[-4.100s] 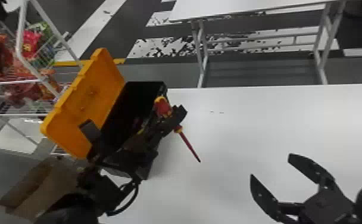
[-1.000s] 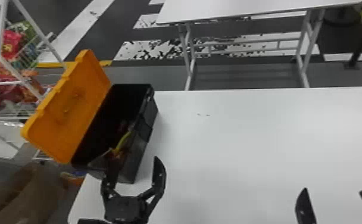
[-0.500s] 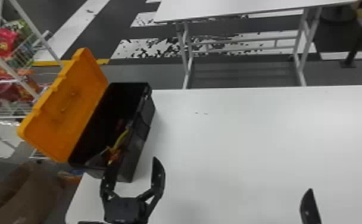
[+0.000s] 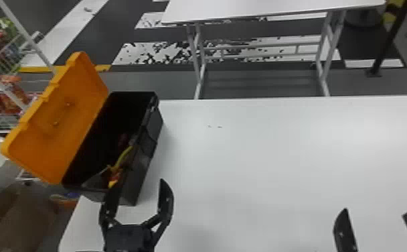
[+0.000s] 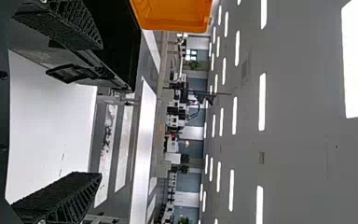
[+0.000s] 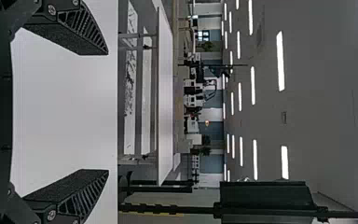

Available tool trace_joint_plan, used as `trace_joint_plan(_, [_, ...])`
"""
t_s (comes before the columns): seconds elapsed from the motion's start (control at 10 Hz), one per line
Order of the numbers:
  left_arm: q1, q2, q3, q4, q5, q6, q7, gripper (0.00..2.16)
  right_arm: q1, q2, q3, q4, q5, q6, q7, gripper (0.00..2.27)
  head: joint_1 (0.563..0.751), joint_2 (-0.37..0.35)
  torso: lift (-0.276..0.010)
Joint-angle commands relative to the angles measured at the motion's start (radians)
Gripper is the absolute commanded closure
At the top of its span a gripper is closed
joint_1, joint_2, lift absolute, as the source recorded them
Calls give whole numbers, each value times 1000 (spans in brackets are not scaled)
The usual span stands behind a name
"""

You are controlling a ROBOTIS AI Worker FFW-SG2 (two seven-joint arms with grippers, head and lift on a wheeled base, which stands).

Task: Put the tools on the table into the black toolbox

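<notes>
White table; black toolbox at its left end, orange lid swung open. Left gripper spread, empty, beside the toolbox's near end; right gripper spread, empty, over table. Likely step: withdrawal. Back the left off gently, clear of the wall. Yellow-and-red tool inside, long axis roughly along the toolbox, yellow part slanting toward its far end.

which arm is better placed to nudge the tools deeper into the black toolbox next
Left, I'd judge: its open end effector is right by the black toolbox, near the tools inside. The right end effector, also open, is well off to the right.
</notes>
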Motion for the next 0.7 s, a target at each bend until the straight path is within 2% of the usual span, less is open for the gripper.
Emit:
trace_joint_plan(0.0, [4,0,3,-1,0,0,0,19,-3,1,0,0,-1,4,0,117,695,199,-75])
trace_joint_plan(0.6, [5,0,1,-1,0,9,0,19,-14,1,0,11,-18,23,2,117,695,197,-75])
